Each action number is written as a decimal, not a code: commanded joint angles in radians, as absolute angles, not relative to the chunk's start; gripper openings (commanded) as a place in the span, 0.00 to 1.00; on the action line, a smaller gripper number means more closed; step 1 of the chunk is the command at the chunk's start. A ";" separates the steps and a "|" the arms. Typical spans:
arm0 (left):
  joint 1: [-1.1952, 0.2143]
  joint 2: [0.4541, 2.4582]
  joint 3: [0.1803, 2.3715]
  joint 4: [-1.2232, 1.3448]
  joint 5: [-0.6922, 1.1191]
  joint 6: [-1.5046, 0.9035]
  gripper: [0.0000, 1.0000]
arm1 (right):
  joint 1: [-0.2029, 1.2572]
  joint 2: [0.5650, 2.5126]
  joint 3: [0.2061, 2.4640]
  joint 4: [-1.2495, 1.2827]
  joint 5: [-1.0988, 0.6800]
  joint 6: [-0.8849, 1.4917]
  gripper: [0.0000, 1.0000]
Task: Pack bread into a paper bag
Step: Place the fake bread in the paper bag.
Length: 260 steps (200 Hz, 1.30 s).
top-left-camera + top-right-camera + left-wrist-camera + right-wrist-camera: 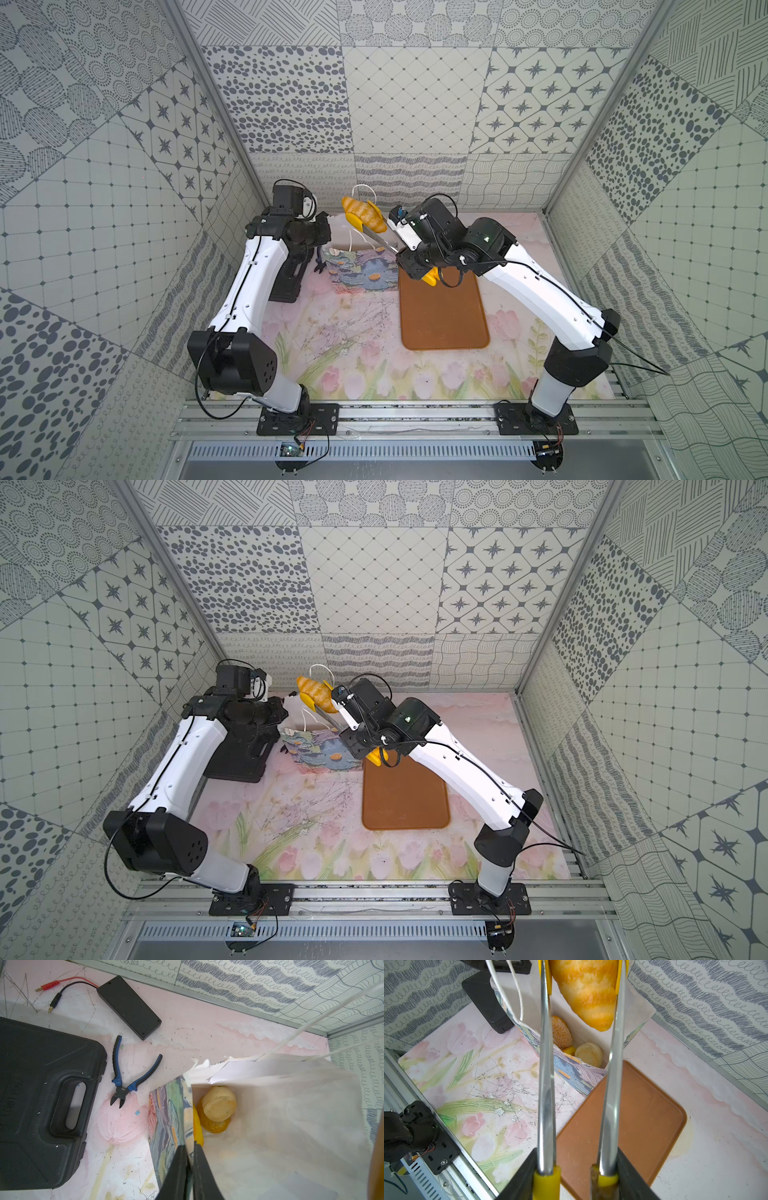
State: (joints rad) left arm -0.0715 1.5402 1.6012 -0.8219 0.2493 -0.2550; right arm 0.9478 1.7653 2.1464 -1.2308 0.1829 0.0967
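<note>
One striped loaf (pixel 586 991) hangs over the open paper bag (pixel 577 1076), pinched in one pair of tongs (pixel 546 1084) clenched by the right gripper (pixel 577 1169). Three pieces show inside: seeded bun (pixel 561 1031), pale round bun (pixel 588 1054), yellow piece (pixel 569 1050). Left gripper (pixel 188 1152) clamps the bag's front wall. Embossed marks on the black case (pixel 41 1095): unreadable

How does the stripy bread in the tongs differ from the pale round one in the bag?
The striped loaf is long, tapered and golden; the round bun is pale and plain. The striped loaf hangs pinched in the tongs over the paper bag; the round bun lies inside it. Both are bread.
</note>
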 commanded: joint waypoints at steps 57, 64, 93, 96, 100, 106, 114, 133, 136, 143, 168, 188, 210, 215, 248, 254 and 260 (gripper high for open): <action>-0.073 1.541 1.598 -0.813 0.253 -0.240 0.12 | 0.952 1.770 2.136 -1.157 0.190 0.095 0.55; -0.074 1.541 1.598 -0.814 0.255 -0.239 0.12 | 0.952 1.771 2.137 -1.158 0.191 0.095 0.55; -0.072 1.542 1.599 -0.813 0.254 -0.239 0.12 | 0.952 1.773 2.140 -1.162 0.192 0.096 0.55; -0.073 1.542 1.599 -0.814 0.253 -0.238 0.12 | 0.952 1.773 2.139 -1.163 0.192 0.097 0.55; -0.072 1.542 1.600 -0.813 0.253 -0.239 0.12 | 0.951 1.774 2.139 -1.164 0.193 0.094 0.55; -0.072 1.542 1.600 -0.813 0.253 -0.238 0.12 | 0.951 1.775 2.137 -1.166 0.193 0.094 0.55; -0.072 1.544 1.600 -0.813 0.255 -0.239 0.12 | 0.952 1.776 2.136 -1.166 0.194 0.096 0.55; -0.074 1.546 1.601 -0.812 0.259 -0.241 0.12 | 0.952 1.780 2.135 -1.170 0.193 0.097 0.56; -0.073 1.546 1.602 -0.813 0.259 -0.241 0.12 | 0.953 1.782 2.137 -1.171 0.196 0.098 0.56; -0.073 1.547 1.601 -0.814 0.260 -0.241 0.12 | 0.952 1.784 2.140 -1.175 0.200 0.100 0.56; -0.072 1.547 1.603 -0.813 0.258 -0.238 0.12 | 0.952 1.788 2.139 -1.186 0.212 0.097 0.56; -0.072 1.547 1.603 -0.815 0.260 -0.238 0.12 | 0.952 1.792 2.140 -1.189 0.212 0.097 0.56; -0.072 1.546 1.603 -0.815 0.258 -0.238 0.12 | 0.951 1.795 2.141 -1.189 0.214 0.096 0.56; -0.072 1.546 1.603 -0.815 0.258 -0.238 0.12 | 0.950 1.795 2.140 -1.189 0.214 0.094 0.56; -0.072 1.548 1.601 -0.815 0.258 -0.237 0.13 | 0.950 1.798 2.145 -1.193 0.225 0.092 0.57; -0.073 1.551 1.603 -0.815 0.259 -0.236 0.13 | 0.950 1.801 2.146 -1.198 0.226 0.092 0.57; -0.073 1.550 1.603 -0.814 0.260 -0.236 0.13 | 0.950 1.802 2.148 -1.199 0.228 0.092 0.57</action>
